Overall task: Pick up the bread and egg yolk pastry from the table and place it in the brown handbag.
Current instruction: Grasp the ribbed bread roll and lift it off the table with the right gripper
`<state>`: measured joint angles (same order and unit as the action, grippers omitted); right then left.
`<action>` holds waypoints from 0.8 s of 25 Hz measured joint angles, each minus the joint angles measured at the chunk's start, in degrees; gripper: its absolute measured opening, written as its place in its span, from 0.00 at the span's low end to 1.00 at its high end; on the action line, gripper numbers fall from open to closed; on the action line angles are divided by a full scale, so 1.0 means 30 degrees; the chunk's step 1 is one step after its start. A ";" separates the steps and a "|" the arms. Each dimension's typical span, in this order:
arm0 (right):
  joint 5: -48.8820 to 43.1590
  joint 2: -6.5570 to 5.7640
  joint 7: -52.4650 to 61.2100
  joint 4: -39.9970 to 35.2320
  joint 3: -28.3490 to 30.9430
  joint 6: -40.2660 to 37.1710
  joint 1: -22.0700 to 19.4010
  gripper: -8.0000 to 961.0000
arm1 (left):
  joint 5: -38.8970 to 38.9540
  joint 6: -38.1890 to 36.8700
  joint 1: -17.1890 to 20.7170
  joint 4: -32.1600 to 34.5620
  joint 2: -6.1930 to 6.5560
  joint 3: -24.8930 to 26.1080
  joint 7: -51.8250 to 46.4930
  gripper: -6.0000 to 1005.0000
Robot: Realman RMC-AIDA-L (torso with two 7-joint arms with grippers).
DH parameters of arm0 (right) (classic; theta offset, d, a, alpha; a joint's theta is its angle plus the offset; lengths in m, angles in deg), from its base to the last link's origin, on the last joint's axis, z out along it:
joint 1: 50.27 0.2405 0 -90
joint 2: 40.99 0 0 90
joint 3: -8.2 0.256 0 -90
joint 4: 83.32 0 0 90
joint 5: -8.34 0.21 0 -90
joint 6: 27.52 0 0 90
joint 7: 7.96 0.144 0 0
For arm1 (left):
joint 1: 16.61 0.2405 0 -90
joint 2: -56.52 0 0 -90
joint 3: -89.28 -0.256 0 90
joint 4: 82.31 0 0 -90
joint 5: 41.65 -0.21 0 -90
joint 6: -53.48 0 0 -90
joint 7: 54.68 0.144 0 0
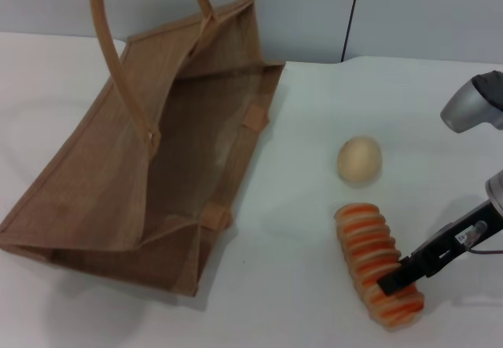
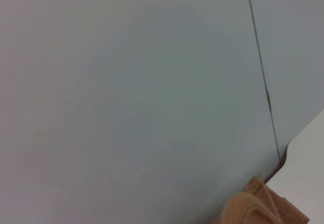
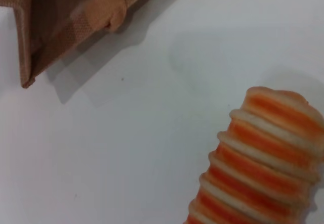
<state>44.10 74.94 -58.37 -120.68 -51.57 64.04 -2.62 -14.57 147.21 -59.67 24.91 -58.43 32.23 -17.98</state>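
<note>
The right gripper (image 1: 401, 276) is down on the bread (image 1: 376, 261), its dark fingers (image 1: 410, 269) lying across the loaf's near end; whether they are clenched on it or loose, I cannot tell. The striped loaf lies flat on the white table (image 1: 314, 167). Just beyond the claw, farther from the robot, sits the egg yolk pastry (image 1: 359, 159), apart from the loaf. Well off to the claw's left, the brown handbag (image 1: 141, 159) stands open, handles up. The left gripper is out of sight.
</note>
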 joint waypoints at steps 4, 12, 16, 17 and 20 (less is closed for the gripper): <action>-0.0002 0.0002 -0.0052 0.0001 0.0001 -0.0008 -0.0001 0.53 | -0.0005 -0.0037 0.0006 0.0000 0.0000 -0.0001 -0.0016 0.12; 0.0007 0.0022 -0.0096 0.0000 -0.0453 -0.0051 -0.0018 0.48 | 0.0013 -0.0043 0.0024 -0.0005 0.0001 0.0006 -0.0019 0.12; 0.0009 0.0029 -0.0100 0.0000 -0.0549 -0.0233 -0.0066 0.44 | 0.0061 -0.0074 0.0035 -0.0080 0.0001 0.0006 -0.0019 0.12; 0.0008 0.0030 -0.0100 0.0000 -0.0548 -0.0291 -0.0080 0.42 | 0.0066 -0.0106 0.0051 -0.0092 0.0001 0.0005 -0.0019 0.12; 0.0007 0.0024 -0.0099 0.0001 -0.0538 -0.0410 -0.0114 0.39 | 0.0083 -0.0215 0.0126 -0.0135 0.0001 0.0006 -0.0019 0.12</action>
<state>44.12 75.01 -58.66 -120.67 -53.19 62.81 -2.96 -14.32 146.57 -59.29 24.51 -58.43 32.24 -18.03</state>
